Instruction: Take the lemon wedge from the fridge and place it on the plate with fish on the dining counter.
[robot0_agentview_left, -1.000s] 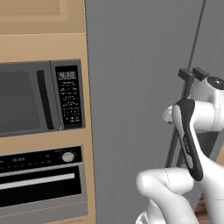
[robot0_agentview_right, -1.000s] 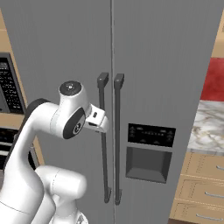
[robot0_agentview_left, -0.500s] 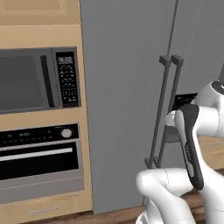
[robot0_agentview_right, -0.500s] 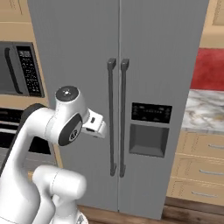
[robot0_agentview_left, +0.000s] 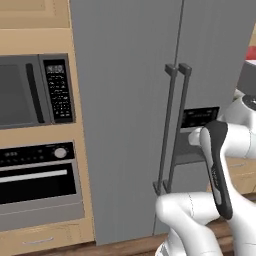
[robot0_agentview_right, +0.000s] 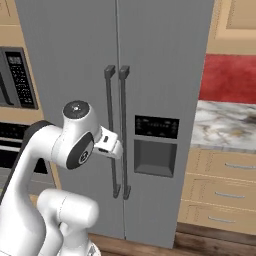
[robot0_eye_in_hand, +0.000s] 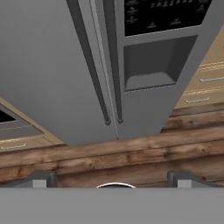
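kitchen: closed fridge (robot0_agentview_right: 150, 75), dispenser panel (robot0_agentview_right: 156, 127) (writing too small to read).

Plain grey fridge (robot0_agentview_right: 165, 75), dark handles (robot0_agentview_right: 116, 130)

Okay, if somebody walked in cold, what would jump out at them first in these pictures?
The tall grey fridge dead ahead, both doors shut, its two dark bar handles side by side at the centre seam. Then the black dispenser panel on its right door, and the microwave above the wall oven to the fridge's left.
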